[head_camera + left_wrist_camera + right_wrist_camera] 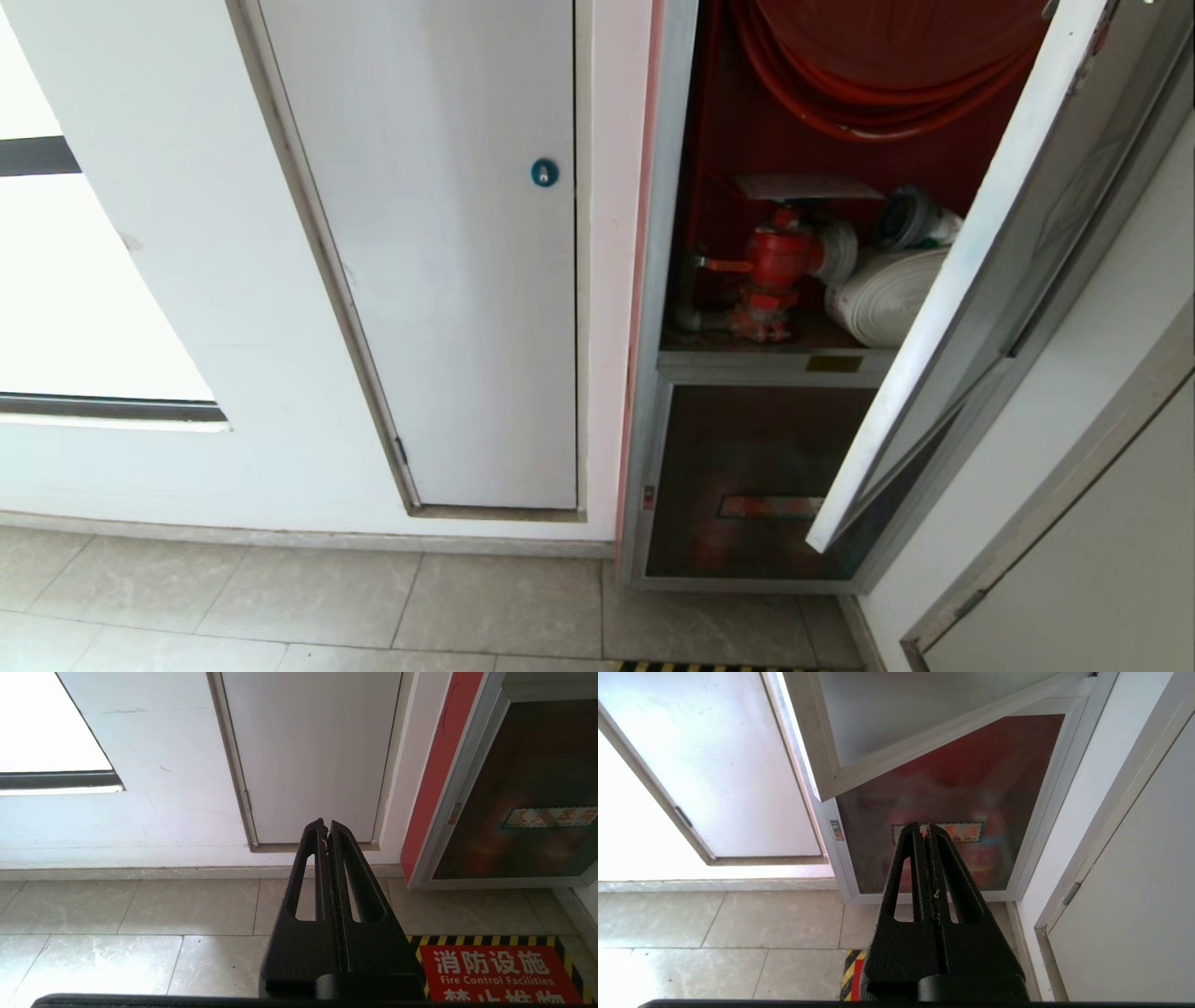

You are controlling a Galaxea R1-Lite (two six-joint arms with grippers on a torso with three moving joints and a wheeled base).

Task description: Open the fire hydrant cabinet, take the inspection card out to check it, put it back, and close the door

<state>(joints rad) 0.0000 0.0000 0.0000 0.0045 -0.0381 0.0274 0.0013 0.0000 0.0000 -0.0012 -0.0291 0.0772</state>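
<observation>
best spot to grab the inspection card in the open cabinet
Take the inspection card by its near front edge, coming straight in through the opening left of the swung-out door. It lies flat atop the red valve, so that edge overhangs free.

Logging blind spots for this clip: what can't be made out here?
- Inspection card: seen in no wrist view.
- Hose reel: head view, top cut by the edge.
- Rolled hose: head view, partly behind the open door.
- Lower panel: right wrist view, contents blurred behind dark glass.
</observation>
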